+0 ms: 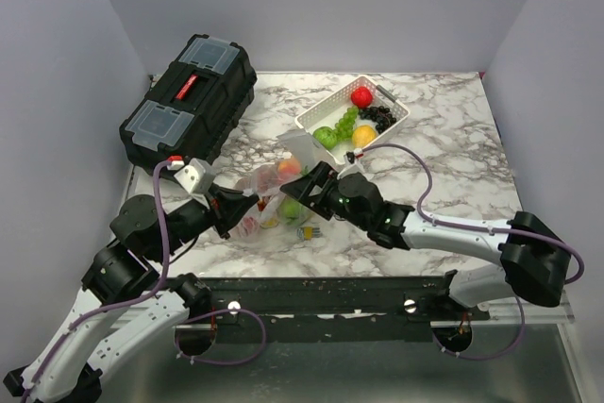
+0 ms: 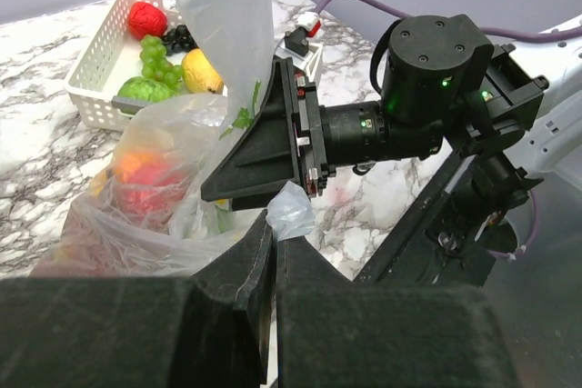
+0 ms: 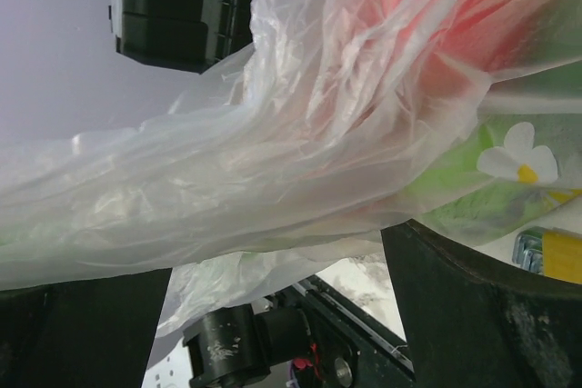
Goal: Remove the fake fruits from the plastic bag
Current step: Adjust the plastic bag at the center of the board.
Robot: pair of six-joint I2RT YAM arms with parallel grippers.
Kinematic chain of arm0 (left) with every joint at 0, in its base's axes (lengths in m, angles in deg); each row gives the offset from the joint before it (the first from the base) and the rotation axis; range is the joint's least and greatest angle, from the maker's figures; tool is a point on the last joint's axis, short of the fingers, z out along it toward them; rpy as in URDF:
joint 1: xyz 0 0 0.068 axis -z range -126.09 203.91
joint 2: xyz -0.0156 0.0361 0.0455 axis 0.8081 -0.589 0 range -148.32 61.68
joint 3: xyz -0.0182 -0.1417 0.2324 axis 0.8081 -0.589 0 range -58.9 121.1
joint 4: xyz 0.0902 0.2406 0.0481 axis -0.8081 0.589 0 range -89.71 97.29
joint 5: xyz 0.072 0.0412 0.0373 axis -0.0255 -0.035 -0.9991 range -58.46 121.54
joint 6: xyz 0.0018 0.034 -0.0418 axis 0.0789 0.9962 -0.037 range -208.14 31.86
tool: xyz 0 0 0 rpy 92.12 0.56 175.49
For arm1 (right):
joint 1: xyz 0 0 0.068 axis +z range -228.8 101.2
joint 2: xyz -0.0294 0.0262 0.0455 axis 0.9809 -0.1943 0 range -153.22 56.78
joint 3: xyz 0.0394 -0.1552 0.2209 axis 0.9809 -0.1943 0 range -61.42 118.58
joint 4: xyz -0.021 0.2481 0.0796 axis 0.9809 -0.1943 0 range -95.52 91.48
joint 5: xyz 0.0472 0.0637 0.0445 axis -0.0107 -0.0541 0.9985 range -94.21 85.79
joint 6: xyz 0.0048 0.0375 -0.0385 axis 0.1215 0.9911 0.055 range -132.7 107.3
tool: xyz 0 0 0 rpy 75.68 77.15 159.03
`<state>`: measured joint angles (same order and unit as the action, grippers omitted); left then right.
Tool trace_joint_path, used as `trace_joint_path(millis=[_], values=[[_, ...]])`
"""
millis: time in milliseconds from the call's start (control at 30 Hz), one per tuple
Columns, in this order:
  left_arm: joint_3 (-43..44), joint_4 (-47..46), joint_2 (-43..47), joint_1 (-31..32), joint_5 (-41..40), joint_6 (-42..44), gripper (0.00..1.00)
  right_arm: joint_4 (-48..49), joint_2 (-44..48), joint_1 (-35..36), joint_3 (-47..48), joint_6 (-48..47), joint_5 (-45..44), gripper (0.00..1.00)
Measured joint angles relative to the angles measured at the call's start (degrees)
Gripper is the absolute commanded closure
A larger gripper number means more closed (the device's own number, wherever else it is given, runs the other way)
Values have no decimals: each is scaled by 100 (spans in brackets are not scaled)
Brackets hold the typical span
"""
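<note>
1. On marble table (image 1: pixel 453 139), saw plastic bag (image 1: pixel 264 197) of fake fruits (image 1: pixel 289 169) just in front of white basket (image 1: pixel 326 103).
2. Found left gripper (image 2: pixel 273 235) clamped on bag's edge.
3. Found right gripper (image 1: pixel 304 192) spread wide around bag.

Inside the plastic bag (image 3: pixel 318 134), the fake fruits (image 3: pixel 491 6) blur into red and green smears, individually unidentifiable.

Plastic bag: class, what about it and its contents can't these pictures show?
- Top view: how many fake fruits lie inside the plastic bag; crinkled film hides them.
- Right wrist view: fruits are mere red and green blurs behind film.
- Left wrist view: bag's bottom hidden by the left gripper.
</note>
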<state>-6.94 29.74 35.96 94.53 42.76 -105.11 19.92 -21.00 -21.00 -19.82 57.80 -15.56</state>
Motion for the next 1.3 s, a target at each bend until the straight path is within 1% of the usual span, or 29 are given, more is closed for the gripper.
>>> trace_joint_path(millis=[67,200,300,400,467,500,567,633,667,767,900,1000,1067,1167,1300], values=[[0,4,7,0,2,2,100,0,-63,31,0,2,-107,21],[0,4,39,0,-2,2,100,28,-120,39,-2,-39,-348,50],[-15,2,122,0,-7,2,100,101,-122,39,-33,-87,-538,64],[-55,13,219,0,-42,0,100,229,-111,39,-129,-186,-599,72],[-55,33,256,0,-122,4,85,400,-74,39,-258,-310,-595,79],[-52,46,275,0,-168,15,71,492,-42,39,-332,-372,-590,86],[-13,116,284,0,-299,46,50,675,39,44,-496,-546,-570,98],[72,205,282,0,-457,96,33,879,136,50,-656,-758,-544,99],[111,240,278,0,-516,101,25,979,192,50,-739,-863,-516,99],[459,372,212,0,-984,175,13,1259,426,48,-979,-1178,-387,99],[1001,356,-13,0,-1692,181,10,1617,719,48,-1187,-1512,-240,99],[1432,267,-330,0,-2039,188,5,1749,839,48,-1207,-1659,-186,99],[1596,247,-568,0,-2072,210,1,1838,861,48,-1207,-1707,-122,99],[1873,354,-1040,0,-2020,267,1,1891,859,48,-1207,-1751,-50,99],[2402,721,-1781,0,-1517,629,1,1923,859,48,-1207,-1779,9,99]])
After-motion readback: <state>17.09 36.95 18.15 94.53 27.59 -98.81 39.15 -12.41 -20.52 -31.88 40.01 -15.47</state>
